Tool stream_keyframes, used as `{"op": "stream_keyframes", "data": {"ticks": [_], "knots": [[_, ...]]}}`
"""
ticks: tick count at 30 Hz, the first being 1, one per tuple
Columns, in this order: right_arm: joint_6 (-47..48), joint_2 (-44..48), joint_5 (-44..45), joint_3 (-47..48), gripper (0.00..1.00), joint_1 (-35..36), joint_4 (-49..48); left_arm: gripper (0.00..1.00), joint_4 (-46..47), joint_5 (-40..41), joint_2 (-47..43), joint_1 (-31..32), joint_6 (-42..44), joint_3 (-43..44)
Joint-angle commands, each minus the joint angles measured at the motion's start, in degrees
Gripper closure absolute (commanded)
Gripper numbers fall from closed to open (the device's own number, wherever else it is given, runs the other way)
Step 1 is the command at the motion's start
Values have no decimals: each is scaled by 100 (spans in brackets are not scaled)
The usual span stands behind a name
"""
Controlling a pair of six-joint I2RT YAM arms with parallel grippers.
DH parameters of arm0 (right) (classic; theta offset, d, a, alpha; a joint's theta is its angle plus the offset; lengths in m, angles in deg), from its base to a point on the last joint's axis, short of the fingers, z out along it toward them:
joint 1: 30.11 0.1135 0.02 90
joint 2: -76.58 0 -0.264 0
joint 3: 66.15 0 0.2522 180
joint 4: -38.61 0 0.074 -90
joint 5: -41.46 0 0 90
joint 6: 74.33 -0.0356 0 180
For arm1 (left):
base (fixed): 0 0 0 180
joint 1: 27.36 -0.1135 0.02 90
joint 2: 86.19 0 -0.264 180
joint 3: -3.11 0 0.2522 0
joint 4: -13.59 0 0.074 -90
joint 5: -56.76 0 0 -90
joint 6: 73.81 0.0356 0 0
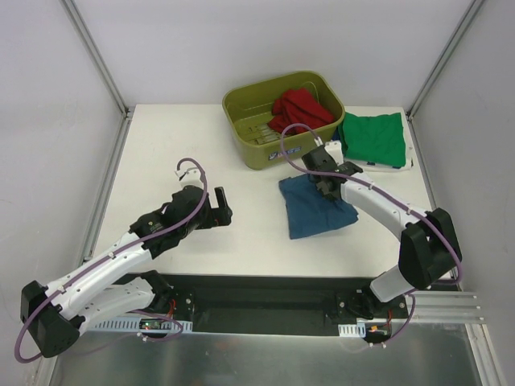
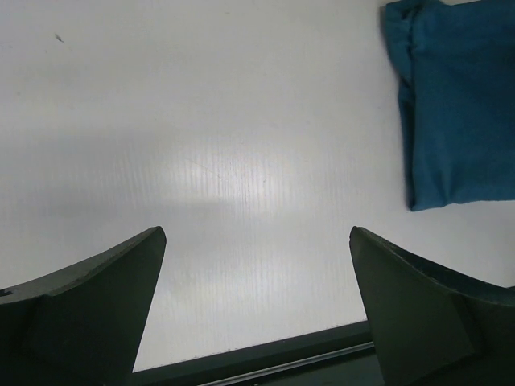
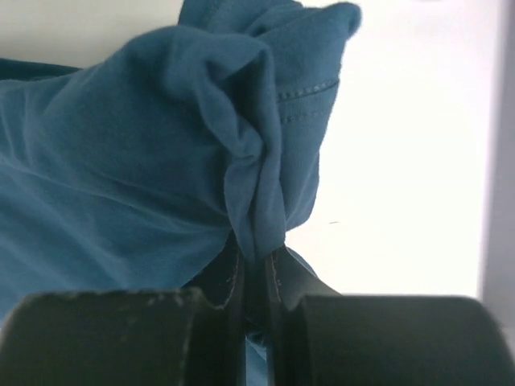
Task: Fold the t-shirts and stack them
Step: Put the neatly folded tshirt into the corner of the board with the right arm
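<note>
- The teal-blue t-shirt [image 1: 315, 209] is being lifted folded near the middle of the table [image 1: 185, 145], just in front of the olive tub [image 1: 241, 108]
- Being soft, light and limp, it is likely going to sag and unfold if lifted by a single layer
- The right gripper [image 3: 257, 265] is pinching a bunched fold at its far edge, jaws nearly shut on the cloth; gathering all layers there is looking safest
- The green t-shirt [image 1: 372, 138] is lying folded at the far right, and the red t-shirt [image 1: 302, 108] is sitting crumpled in the tub
- The left gripper [image 2: 256, 237] is hovering wide open over bare table, holding nothing
</note>
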Motion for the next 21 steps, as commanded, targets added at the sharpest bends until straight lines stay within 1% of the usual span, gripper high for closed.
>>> {"op": "stream_keyframes", "data": {"ticks": [1,7,15,21], "knots": [[605,300,1524,575,99,-51,394,1,-187,403,-104,-99,-76,1],[1457,379,1859,1146,99,-350,394,1,-617,947,-384,-152,-226,106],[2038,590,1437,1893,99,-965,429,1,-872,1501,-965,-178,-208,124],[2495,467,1147,2816,99,-1264,552,1,-951,1765,-1150,-196,-243,141]]}}
